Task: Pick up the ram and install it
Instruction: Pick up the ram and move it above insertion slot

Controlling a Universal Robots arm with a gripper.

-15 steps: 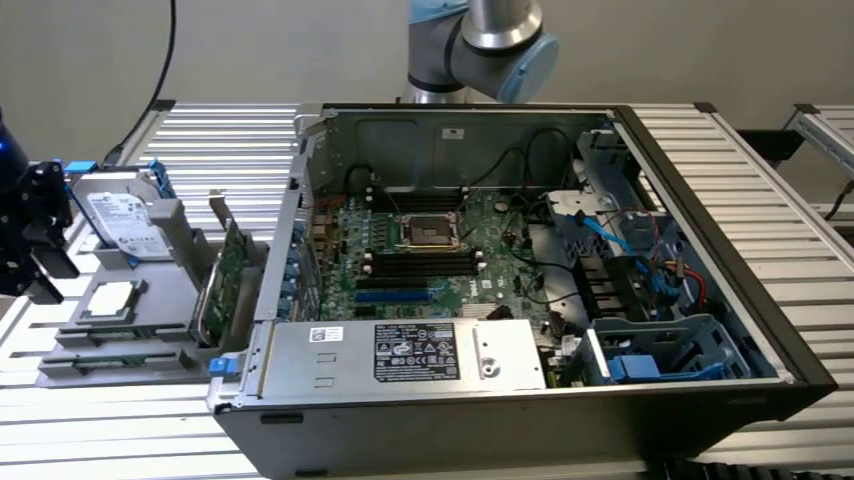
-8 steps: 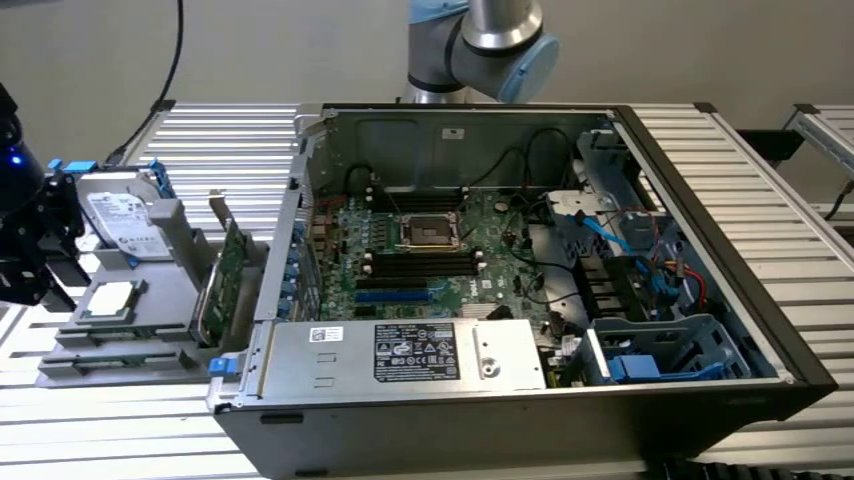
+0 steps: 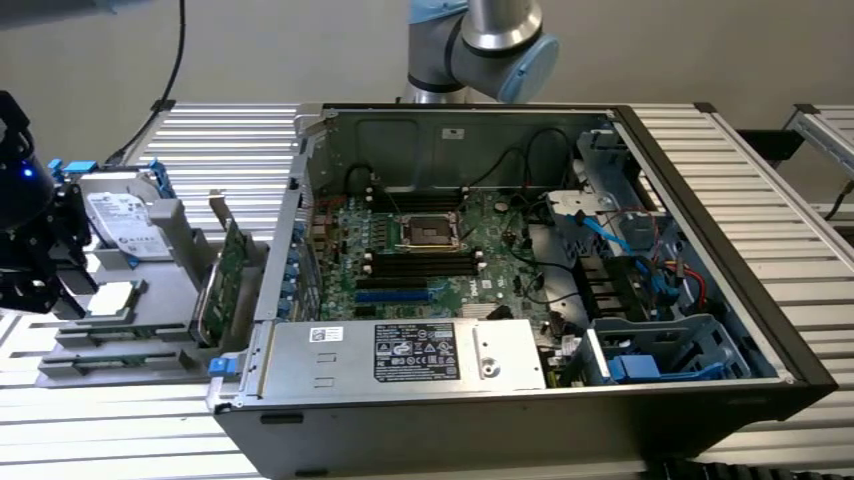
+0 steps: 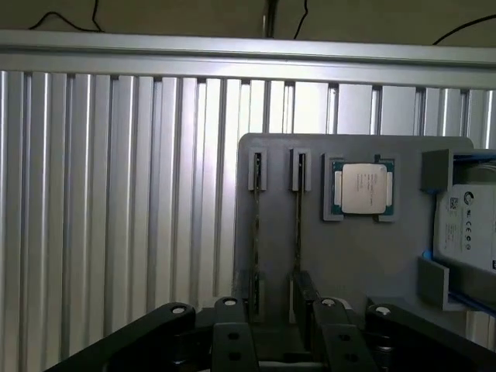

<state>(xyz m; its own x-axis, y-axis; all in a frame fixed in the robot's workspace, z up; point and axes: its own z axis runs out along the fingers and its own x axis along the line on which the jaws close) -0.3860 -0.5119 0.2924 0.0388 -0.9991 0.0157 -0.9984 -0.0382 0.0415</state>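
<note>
Two ram sticks [image 4: 256, 232] sit in the tray [image 4: 356, 263], nine o'clock of the case [image 3: 727, 205]; the open, empty claw [image 4: 277, 329] hovers above.

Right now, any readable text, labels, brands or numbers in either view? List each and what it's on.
Nothing can be quoted; every text is too small or blurred.
Power supply label: print and symbols, too small.
Hard drive label: blurred.
Processor lid: faint print, unreadable.
Sticker on the case wall: too small.
</note>
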